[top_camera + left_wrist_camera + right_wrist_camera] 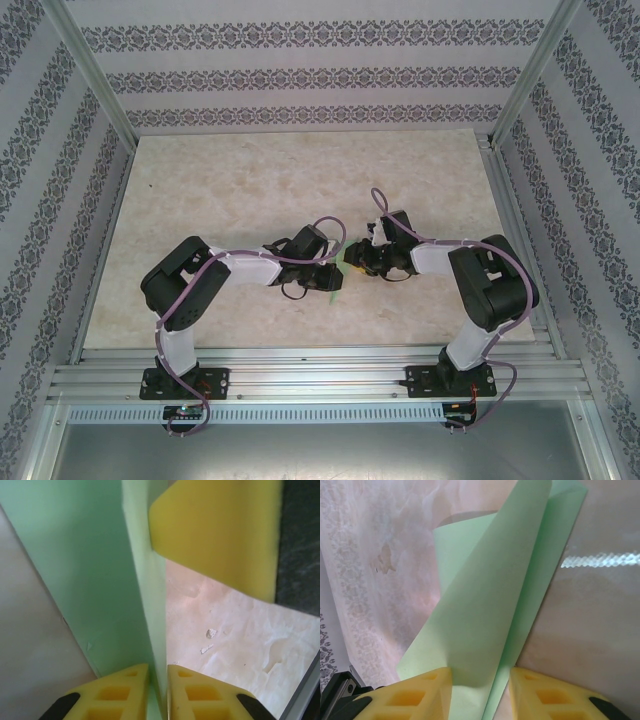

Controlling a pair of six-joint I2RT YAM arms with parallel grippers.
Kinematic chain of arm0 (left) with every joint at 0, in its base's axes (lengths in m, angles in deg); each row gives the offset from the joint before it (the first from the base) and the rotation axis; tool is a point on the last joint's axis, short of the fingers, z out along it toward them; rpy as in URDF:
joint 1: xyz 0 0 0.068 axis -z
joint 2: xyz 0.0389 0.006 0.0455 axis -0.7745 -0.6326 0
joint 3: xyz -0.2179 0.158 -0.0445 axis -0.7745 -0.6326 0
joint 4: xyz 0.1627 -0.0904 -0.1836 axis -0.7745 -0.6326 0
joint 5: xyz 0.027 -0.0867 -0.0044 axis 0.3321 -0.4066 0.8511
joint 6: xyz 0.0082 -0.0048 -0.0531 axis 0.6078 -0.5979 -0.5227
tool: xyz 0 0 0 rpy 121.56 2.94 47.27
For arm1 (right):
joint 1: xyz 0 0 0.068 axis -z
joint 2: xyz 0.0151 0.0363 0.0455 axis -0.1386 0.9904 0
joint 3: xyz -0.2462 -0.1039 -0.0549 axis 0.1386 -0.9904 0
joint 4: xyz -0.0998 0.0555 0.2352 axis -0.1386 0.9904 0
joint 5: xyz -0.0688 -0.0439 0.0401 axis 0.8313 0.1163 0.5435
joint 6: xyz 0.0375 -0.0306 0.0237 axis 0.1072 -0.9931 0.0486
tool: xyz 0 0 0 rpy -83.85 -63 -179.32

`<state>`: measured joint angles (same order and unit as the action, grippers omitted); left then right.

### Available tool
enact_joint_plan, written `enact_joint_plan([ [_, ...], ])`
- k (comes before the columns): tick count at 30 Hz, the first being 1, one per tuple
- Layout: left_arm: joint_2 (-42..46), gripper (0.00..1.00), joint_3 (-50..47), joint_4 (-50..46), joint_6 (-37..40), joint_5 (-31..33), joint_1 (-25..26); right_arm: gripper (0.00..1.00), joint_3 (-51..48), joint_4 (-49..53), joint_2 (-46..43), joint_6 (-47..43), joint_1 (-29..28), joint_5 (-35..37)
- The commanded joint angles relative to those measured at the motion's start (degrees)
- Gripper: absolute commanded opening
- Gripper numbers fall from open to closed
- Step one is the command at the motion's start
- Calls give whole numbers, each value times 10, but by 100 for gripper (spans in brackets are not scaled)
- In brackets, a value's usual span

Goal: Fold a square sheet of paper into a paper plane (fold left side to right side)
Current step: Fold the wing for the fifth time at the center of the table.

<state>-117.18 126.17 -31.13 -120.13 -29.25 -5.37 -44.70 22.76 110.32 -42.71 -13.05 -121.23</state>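
The left gripper (328, 270) and right gripper (355, 262) meet tip to tip just below the centre of the table (250, 190) in the top view. A small sliver of the light green sheet of paper (338, 278) shows between them.

Left wrist view: the left gripper (157, 672) sits at the bottom edge of the frame. Its two yellow fingers (120, 690) stand almost together, on either side of the sheet (100, 580), which rises on edge from the narrow gap toward the top of the frame. One yellow finger (220, 535) of the right gripper lies at the upper right, against the sheet's right-hand edge.

Right wrist view: the right gripper (481, 675) is at the bottom of the frame with its fingers (420, 695) set visibly apart. The folded sheet (485, 605) fills the gap and fans out in two overlapping layers toward the upper right. It cannot be told whether these jaws press on it.
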Motion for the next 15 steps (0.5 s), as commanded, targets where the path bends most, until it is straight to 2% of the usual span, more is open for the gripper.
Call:
enact_joint_plan([
  [1,13,20,-8,20,-10,-10,-6,34,10,9,29,3,-9,25],
  [4,26,23,-6,13,-8,-10,-6,34,13,11,37,5,-10,29],
  [10,46,34,6,-13,0,-8,-6,34,25,33,53,3,-11,39],
  [15,58,37,18,-30,7,-8,-6,34,33,35,64,6,-16,39],
])
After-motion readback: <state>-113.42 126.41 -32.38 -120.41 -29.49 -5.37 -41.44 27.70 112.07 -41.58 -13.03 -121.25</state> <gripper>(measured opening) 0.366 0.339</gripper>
